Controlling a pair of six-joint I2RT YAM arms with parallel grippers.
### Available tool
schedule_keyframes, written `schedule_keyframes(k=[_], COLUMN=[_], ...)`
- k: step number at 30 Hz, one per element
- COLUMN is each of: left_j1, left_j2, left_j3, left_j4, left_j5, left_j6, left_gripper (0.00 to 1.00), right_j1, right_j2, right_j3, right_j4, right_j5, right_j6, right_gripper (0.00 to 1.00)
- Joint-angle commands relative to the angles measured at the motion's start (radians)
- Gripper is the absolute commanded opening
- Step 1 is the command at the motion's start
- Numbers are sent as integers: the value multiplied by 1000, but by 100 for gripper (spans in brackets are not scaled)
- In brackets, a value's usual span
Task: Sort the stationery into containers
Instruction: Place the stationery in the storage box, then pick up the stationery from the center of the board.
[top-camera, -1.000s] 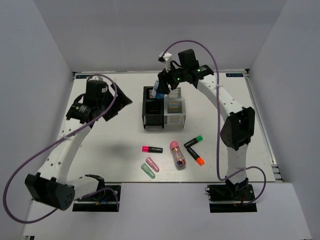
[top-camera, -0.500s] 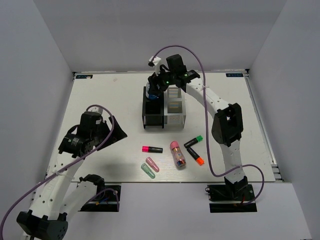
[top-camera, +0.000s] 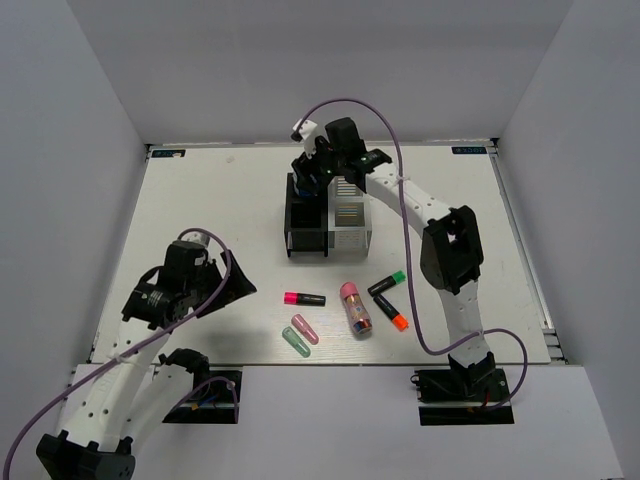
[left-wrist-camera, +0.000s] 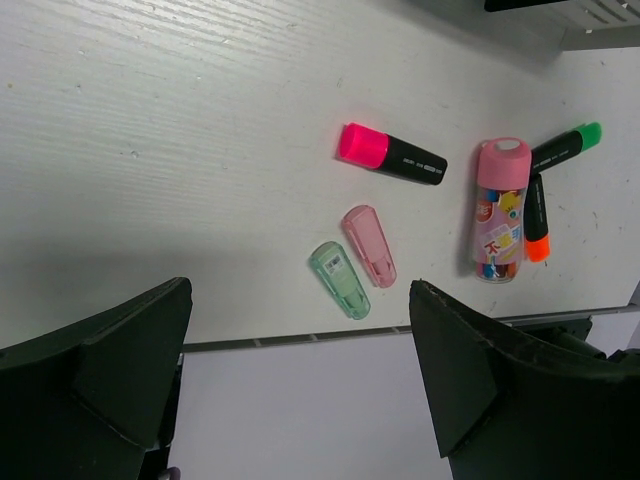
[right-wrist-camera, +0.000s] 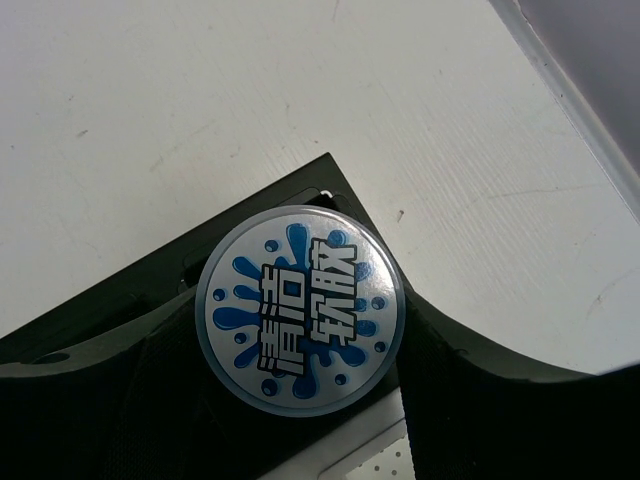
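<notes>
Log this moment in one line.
right hand: holding cleaning gel tub over black box | left hand: open, empty | markers: on table

Left arm (top-camera: 125, 365) bent low at near left, left claw (top-camera: 232, 283) aimed down and rightward, fingers (left-wrist-camera: 110, 360) spread wide, gripping nothing. Right arm (top-camera: 445, 250) stretched far forward and to the left, right claw (top-camera: 312, 178) aimed down, fingers clamped on cleaning gel tub.

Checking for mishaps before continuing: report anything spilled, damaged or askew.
Nothing stands out. The markers, pink tube and two capsules lie loose at mixed angles on the table, simply unsorted. The cleaning gel tub sits intact between the fingers of the right gripper, over the black box.
</notes>
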Motion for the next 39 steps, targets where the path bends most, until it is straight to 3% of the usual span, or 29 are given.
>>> schedule_keyframes(k=[1, 4, 5, 7, 8, 9, 13, 16, 17, 19, 20, 23, 24, 25, 27, 29, 30, 32, 33, 39], left_j1=[-2, 0, -2, -2, -6, -8, -52, -109, -146, -172, -219, -291, -321, -339, -408, -475, -489, -526, -543, -549], left_j2=[-23, -23, -20, -12, -11, -6, 37, 80, 88, 120, 132, 172, 175, 181, 210, 255, 272, 304, 322, 348], left_j3=[-8, -10, -8, -13, -18, -31, -51, -41, -36, -18, -15, 10, 18, 18, 19, 19, 16, 2, 2, -13], left_j4=[18, 20, 18, 20, 34, 40, 72, 103, 109, 118, 124, 123, 135, 143, 167, 169, 182, 198, 195, 198], left_j5=[21, 31, 36, 36, 38, 38, 16, -11, -30, -51, -80, -116, -148, -166, -206, -274, -324, -356, -404, -462], left_j6=[-8, -5, -5, -6, -6, -8, -15, -17, -20, -29, -29, -38, -34, -31, -18, -24, -52, -89, -98, -175], left_gripper=[100, 100, 100, 100, 100, 100, 96, 79, 66, 50, 35, 20, 20, 20, 22, 33, 61, 82, 92, 95], right_j1=[6, 9, 10, 14, 16, 19, 22, 22, 20, 22, 19, 19, 20, 20, 13, 3, 6, 8, 6, 37], right_j2=[-8, -12, -16, -25, -31, -40, -58, -72, -75, -83, -88, -129, -140, -182, -238, -313, -383, -504, -529, -776], right_j3=[8, 7, 4, -5, -11, -13, -13, -12, -10, -16, -16, -45, -67, -73, -93, -186, -224, -309, -443, -939], right_j4=[97, 50, 33, 26, 16, 13, -6, -21, -35, -41, -49, -50, -58, -75, -136, -229, -309, -368, -413, -379], right_j5=[43, 29, 26, 29, 27, 33, 40, 41, 40, 46, 46, 40, 38, 37, 23, -24, -32, -10, 10, 112], right_j6=[-51, -80, -91, -97, -100, -100, -100, -94, -94, -88, -82, -71, -68, -39, 17, 9, -8, -19, -13, 73], right_gripper=[0, 3, 27, 43, 57, 63, 68, 78, 80, 84, 84, 87, 79, 65, 0, 0, 0, 53, 63, 49])
